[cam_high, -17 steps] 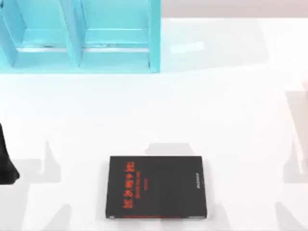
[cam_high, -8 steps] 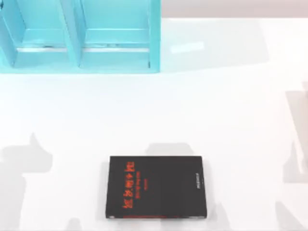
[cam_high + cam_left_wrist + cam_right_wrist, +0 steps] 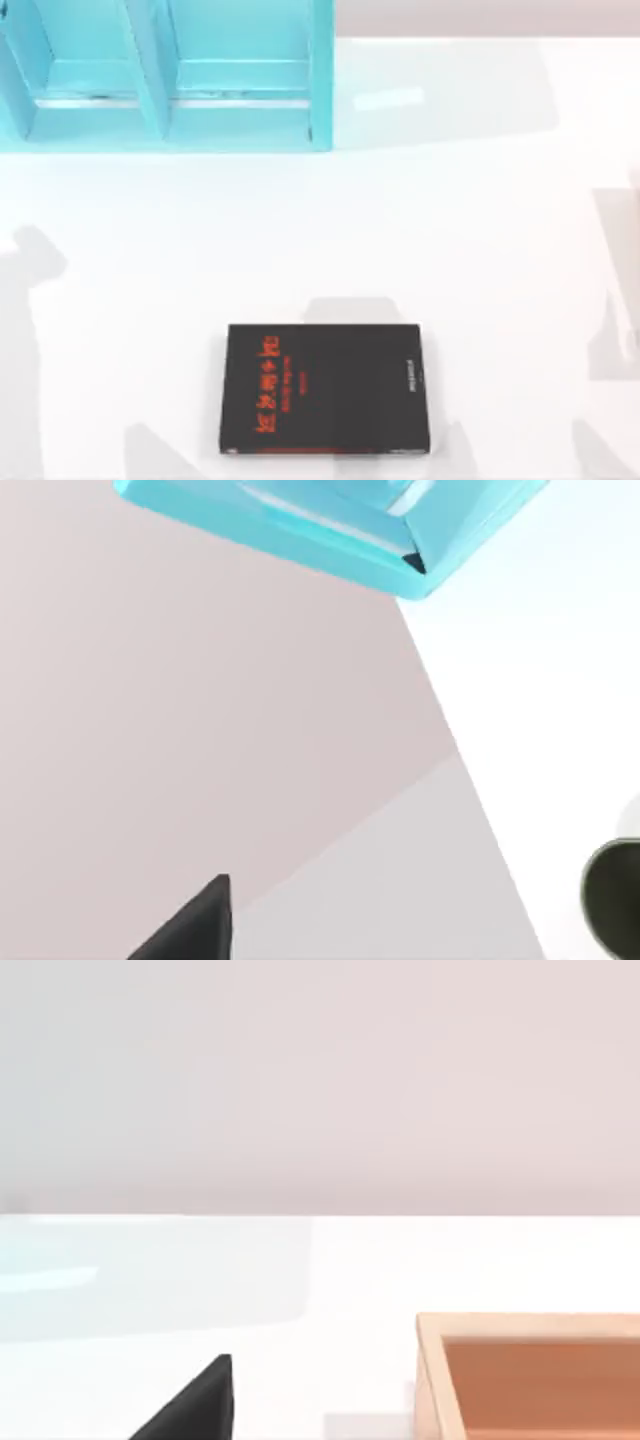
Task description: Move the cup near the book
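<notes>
Book (image 3: 325, 388) flat at near centre of table (image 3: 480, 250). Cup (image 3: 612, 895) peeks at left wrist view's edge, on table, ungrasped. Cannot tell either gripper's finger state. Turquoise shelf (image 3: 165, 75) far left.

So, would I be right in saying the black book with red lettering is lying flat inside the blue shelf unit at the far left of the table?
Not quite. The book is black with red lettering and lies flat, but it is not inside the blue shelf unit. In the top view it rests on the open white table, toward the near edge, well apart from the shelf unit, which does stand at the far left.
</notes>
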